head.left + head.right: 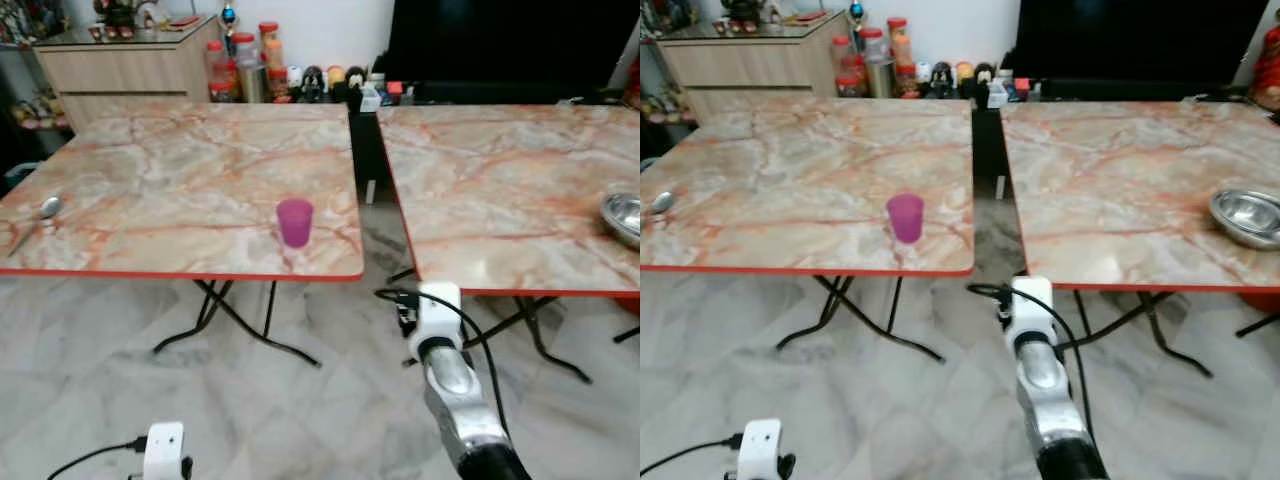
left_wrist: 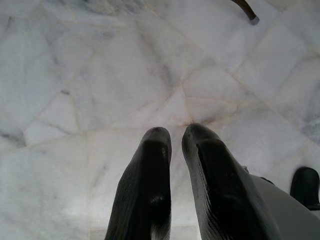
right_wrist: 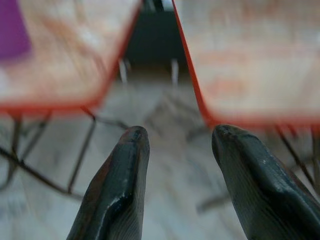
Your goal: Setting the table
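A purple cup stands upright near the front edge of the left marble table. A spoon lies at that table's far left edge. A steel bowl sits at the right edge of the right marble table. My right arm is raised before the gap between the tables, about level with their tops. My right gripper is open and empty, with the cup blurred off to its left. My left gripper hangs low over the floor, slightly open and empty.
Both tables have red edges and thin black folding legs. A dark gap separates them. Behind stand a wooden cabinet, several jars and a large dark screen. The floor is pale marble tile.
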Tool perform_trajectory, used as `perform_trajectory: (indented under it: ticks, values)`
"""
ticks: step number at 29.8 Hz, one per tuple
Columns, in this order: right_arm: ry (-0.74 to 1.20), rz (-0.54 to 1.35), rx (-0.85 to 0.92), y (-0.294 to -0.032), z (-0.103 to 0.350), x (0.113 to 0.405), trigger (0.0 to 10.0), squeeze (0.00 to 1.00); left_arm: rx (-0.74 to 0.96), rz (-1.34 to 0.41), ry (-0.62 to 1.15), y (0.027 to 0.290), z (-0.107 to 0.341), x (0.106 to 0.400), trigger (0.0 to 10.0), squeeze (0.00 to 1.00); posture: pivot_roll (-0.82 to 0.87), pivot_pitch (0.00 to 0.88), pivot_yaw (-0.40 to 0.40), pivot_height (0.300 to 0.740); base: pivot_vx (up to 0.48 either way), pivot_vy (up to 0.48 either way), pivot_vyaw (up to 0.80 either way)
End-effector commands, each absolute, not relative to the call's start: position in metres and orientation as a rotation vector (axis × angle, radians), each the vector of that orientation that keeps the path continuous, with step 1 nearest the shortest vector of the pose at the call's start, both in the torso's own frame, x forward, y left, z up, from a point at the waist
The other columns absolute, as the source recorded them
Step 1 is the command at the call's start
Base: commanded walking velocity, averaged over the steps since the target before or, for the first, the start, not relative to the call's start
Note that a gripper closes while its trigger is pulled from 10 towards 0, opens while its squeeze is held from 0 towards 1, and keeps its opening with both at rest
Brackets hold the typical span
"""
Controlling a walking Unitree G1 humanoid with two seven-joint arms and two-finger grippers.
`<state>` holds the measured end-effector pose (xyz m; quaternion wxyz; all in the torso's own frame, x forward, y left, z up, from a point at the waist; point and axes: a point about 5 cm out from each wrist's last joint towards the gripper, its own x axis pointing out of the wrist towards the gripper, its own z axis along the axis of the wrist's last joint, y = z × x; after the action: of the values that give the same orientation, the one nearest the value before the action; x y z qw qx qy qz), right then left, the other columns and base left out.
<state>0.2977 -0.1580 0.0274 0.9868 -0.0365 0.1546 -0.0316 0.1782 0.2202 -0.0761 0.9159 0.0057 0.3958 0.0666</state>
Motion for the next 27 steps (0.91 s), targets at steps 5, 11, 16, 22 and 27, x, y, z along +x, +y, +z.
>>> perform_trajectory:
  ticks: [5,11,16,22,27]
  values:
    - [0.51,-0.126,-0.022,-0.18,-0.014,0.272,10.0,0.0,0.014,0.128,0.825,0.218,-0.077,0.178,10.0,0.0,0.0,0.0,0.021,0.74,0.0,0.0,0.0]
    - [0.643,-0.155,-0.028,-0.192,-0.039,0.247,10.0,0.0,0.021,0.118,0.832,0.217,-0.077,0.179,10.0,0.0,0.0,0.0,0.027,0.74,0.0,0.0,0.0]
    - [0.768,-0.181,0.035,-0.201,-0.059,0.22,10.0,0.0,0.024,0.115,0.835,0.216,-0.077,0.18,10.0,0.0,0.0,0.0,0.031,0.74,0.0,0.0,0.0]
    - [0.902,-0.228,0.054,-0.208,-0.079,0.184,10.0,0.0,0.031,0.11,0.848,0.216,-0.078,0.179,10.0,0.0,0.0,0.0,0.04,0.74,0.0,0.0,0.0]
    - [0.929,-0.236,0.081,-0.208,-0.084,0.176,10.0,0.0,0.036,0.107,0.855,0.215,-0.078,0.179,10.0,0.0,0.0,0.0,0.04,0.74,0.0,0.0,0.0]
